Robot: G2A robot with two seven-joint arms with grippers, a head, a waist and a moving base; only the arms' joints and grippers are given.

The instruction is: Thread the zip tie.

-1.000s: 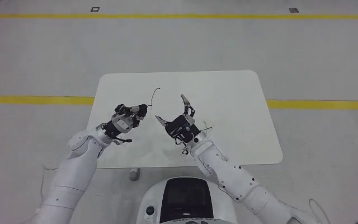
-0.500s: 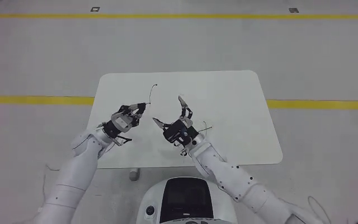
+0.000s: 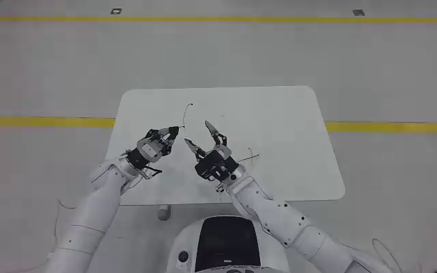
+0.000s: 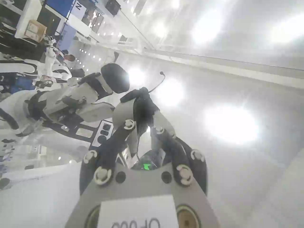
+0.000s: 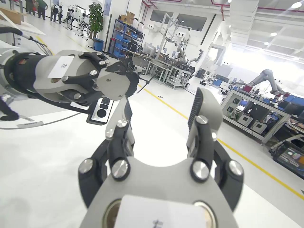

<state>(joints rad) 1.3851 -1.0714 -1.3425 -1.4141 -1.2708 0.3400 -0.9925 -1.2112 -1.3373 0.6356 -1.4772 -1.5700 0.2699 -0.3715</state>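
the left gripper (image 3: pixel 172 130) is held above the near left part of the white, round-cornered rectangular table (image 3: pixel 287 123). its dark fingertips are pinched together on the lower end of a thin black plastic zip tie (image 3: pixel 186 112). the zip tie rises from the pinch, leans away from the robot and curls over at its free tip. in the left wrist view the left gripper (image 4: pixel 140 93) has both fingers meeting on the zip tie (image 4: pixel 156 85), whose small blocky end stands clear above them.

the right gripper (image 3: pixel 198 135) sits just beside the left one, on its right, also above the table. its two fingers are spread wide with nothing between them, one pointing toward the zip tie, which it does not touch. in the right wrist view the right gripper (image 5: pixel 163 105) shows its ribbed pads well apart, and beyond them the left gripper (image 5: pixel 128 79) is clamped on the zip tie (image 5: pixel 143 87).

a short thin dark strand (image 3: pixel 252 155) lies on the table by the right wrist, too small to identify. a yellow floor line (image 3: pixel 382 127) runs past the table's sides.
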